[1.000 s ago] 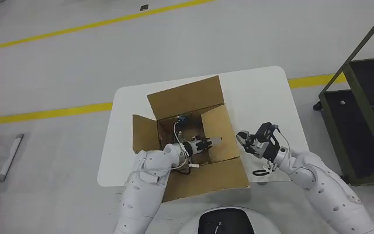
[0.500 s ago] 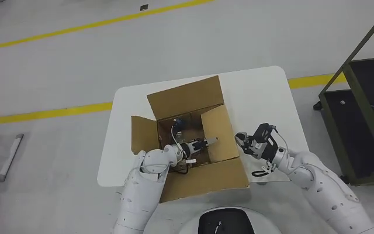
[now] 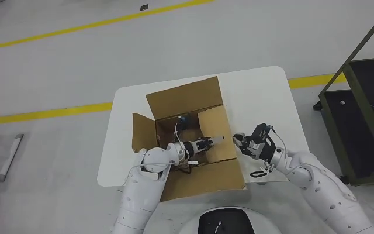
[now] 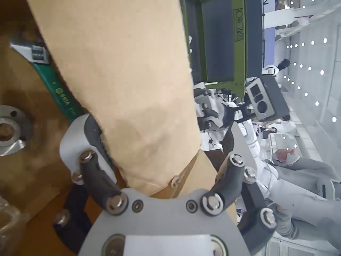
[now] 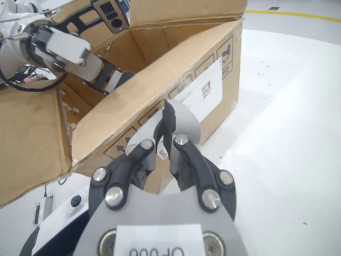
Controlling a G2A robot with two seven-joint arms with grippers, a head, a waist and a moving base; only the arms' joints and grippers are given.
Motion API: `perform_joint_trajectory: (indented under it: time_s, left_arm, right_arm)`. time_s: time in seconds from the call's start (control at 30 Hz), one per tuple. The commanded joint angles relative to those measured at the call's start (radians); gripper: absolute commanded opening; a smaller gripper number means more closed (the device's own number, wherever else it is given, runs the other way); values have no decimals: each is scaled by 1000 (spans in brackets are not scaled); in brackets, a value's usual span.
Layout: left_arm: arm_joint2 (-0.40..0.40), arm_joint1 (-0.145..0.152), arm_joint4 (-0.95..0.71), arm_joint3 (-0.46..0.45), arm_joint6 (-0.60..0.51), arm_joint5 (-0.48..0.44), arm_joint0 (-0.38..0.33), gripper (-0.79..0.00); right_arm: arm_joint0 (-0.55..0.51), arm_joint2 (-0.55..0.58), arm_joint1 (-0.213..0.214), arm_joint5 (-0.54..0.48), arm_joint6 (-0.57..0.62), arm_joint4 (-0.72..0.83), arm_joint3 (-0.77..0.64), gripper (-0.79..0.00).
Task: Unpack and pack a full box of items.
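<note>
Cardboard box (image 3: 184, 96) opens upward; left gripper (image 4: 159, 131) spread astride one flap (image 4: 128, 67); right gripper (image 5: 166, 119) pressed together.

White table (image 3: 264, 92), yellow floor line (image 3: 58, 112), dark green cart (image 3: 356, 128) beside table

You have one cardboard box (image 3: 186, 96) on one white worktop (image 3: 263, 93). Inside it, count one green-handled wrench (image 4: 57, 91) and one round metal flange (image 4: 9, 130). Claws number two: left claw (image 4: 159, 122), right claw (image 5: 166, 118).

Robotics hall: yellow floor lines (image 3: 105, 23)
</note>
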Motion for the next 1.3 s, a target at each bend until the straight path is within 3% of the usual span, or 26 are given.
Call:
perform_joint_trajectory:
  time_s: [0.0,0.07,0.13,0.27,0.3,0.33,0.4,0.47,0.77,0.8,0.83,0.87,0.9,1.2,1.27]
  left_arm:
    - [-5,3,-15,-40,-8,-2,6,0]
    - [-9,8,3,-88,-15,-3,11,0]
    - [-12,12,11,-141,-24,-4,18,0]
    - [-5,16,-8,-232,-47,-14,18,0]
    - [8,16,4,-251,-62,-29,8,0]
    - [20,16,12,-261,-67,-38,-1,0]
    - [53,13,23,-273,-64,-54,-23,0]
    - [94,8,38,-273,-57,-65,-48,0]
    - [279,-21,135,-184,14,-116,-131,0]
    - [291,-25,114,-167,19,-119,-132,0]
    - [301,-27,118,-155,20,-125,-141,0]
    - [313,-28,142,-145,19,-129,-149,0]
    - [320,-30,142,-138,26,-129,-151,0]
    - [343,-35,158,-102,33,-122,-166,0]
    - [345,-35,164,-97,35,-122,-167,0]
  right_arm:
    - [0,0,0,2,0,0,-1,-723]
    - [-2,2,0,8,-2,1,-1,-576]
    - [-8,12,0,24,-8,11,-9,-486]
    - [-36,70,5,55,-18,115,-32,-413]
    - [-45,91,7,54,-19,158,-45,-77]
    - [-53,113,10,53,-7,195,-55,-6]
    - [-69,161,17,45,13,266,-88,-52]
    - [-87,209,24,43,43,341,-118,-3]
    - [-148,361,48,61,217,660,-239,0]
    - [-147,372,50,67,234,671,-243,-132]
    - [-146,379,52,73,250,679,-248,-185]
    - [-142,384,54,81,266,678,-252,-308]
    - [-137,386,55,89,281,677,-255,-369]
    - [-46,302,55,187,405,567,-225,-477]
    - [-23,277,53,188,420,562,-205,-536]
